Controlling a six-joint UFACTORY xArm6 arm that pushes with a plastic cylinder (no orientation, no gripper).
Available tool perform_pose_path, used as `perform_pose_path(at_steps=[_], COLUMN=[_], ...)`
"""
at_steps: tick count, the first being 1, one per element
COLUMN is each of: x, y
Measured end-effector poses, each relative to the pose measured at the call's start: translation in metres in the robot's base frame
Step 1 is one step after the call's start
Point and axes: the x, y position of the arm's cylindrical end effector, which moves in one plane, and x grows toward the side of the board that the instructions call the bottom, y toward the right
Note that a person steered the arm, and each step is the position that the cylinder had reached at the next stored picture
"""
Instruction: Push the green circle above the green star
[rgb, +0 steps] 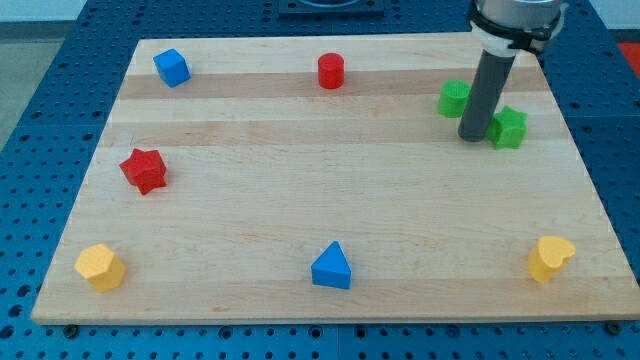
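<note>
The green circle (454, 98) sits near the view's top right, its right side partly hidden behind the rod. The green star (509, 128) lies just to the right of it and a little lower. My tip (474, 138) rests on the wooden board (300, 190) between the two green blocks, close to the star's left side and just below and to the right of the circle. I cannot tell whether the tip touches either block.
A blue cube (171, 67) is at the top left and a red cylinder (331, 71) at the top middle. A red star (144, 169) is at the left. A yellow hexagon (100, 267), a blue triangle (331, 266) and a yellow heart (551, 258) lie along the bottom.
</note>
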Motion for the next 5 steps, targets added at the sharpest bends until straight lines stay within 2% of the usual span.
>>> perform_pose_path(at_steps=[2, 4, 5], x=[-0.093, -0.088, -0.088], y=[-0.032, -0.035, -0.074])
